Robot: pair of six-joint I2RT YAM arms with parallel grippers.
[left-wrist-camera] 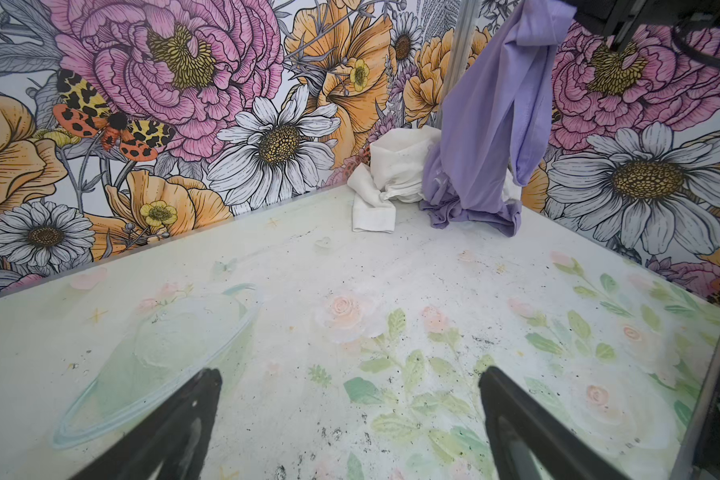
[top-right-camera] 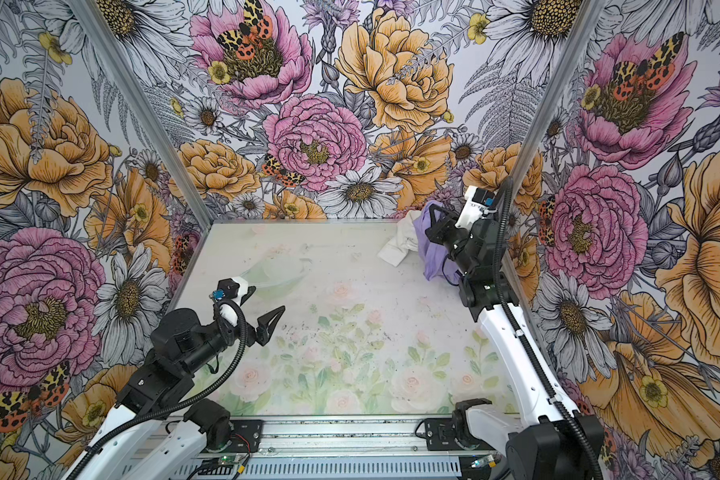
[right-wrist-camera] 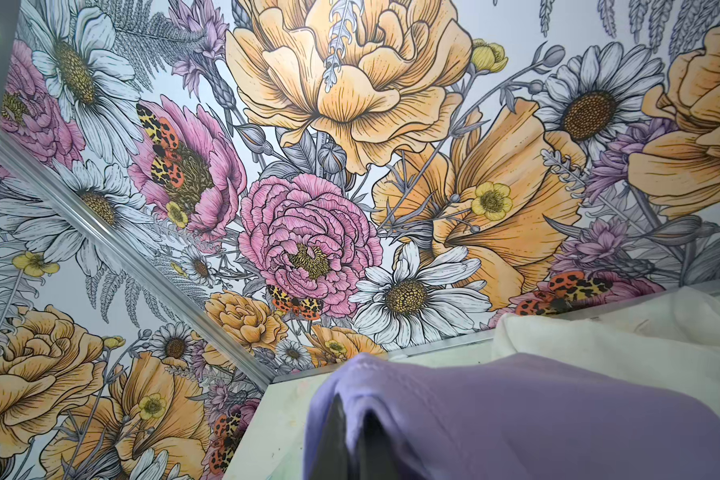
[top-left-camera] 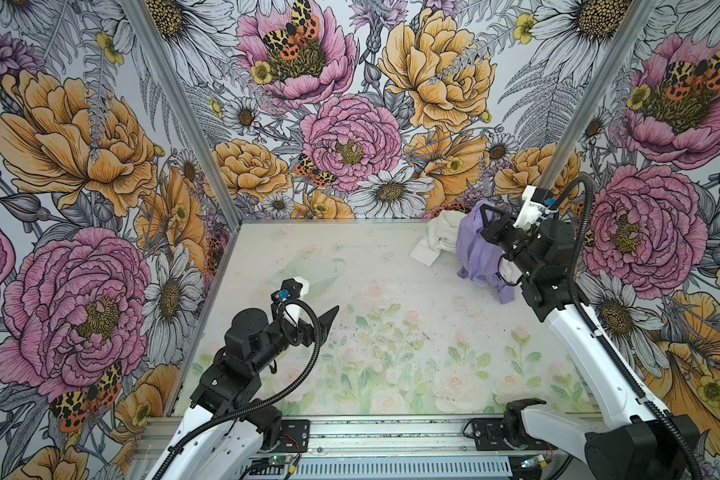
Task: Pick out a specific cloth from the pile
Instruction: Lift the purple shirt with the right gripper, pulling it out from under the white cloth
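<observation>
Well short of the pile (top-left-camera: 432, 243) and off to its left, the left fingers (top-left-camera: 324, 319) hover above the bench (top-left-camera: 395, 291). They are black, tapering, open-framed triangles, spread as wide as they go with nothing between them. The bench is a flat, pale sheet printed with faded roses and green leaves, scuffed and flecked with dark specks.

Just right of the pile and above it, the right fingers (right-wrist-camera: 334, 442) are pinched tight on a fold of the cloth (top-left-camera: 474, 245), a thin, soft lavender fabric. From that grip it hangs in long, smooth drapes. Its lower end lies crumpled on the bench, touching the pile's right side.

The pile itself is a low heap of wrinkly white fabric, with one flat, hemmed end sticking out toward the near side. A little more white shows past the cloth's far edge.

Right behind the pile, a ribbed aluminium post (top-left-camera: 591, 99) rises from the corner. To both sides of it stands the wall (top-left-camera: 350, 124), covered in a bold print of pink and orange blooms, daisies and spotted moths.
</observation>
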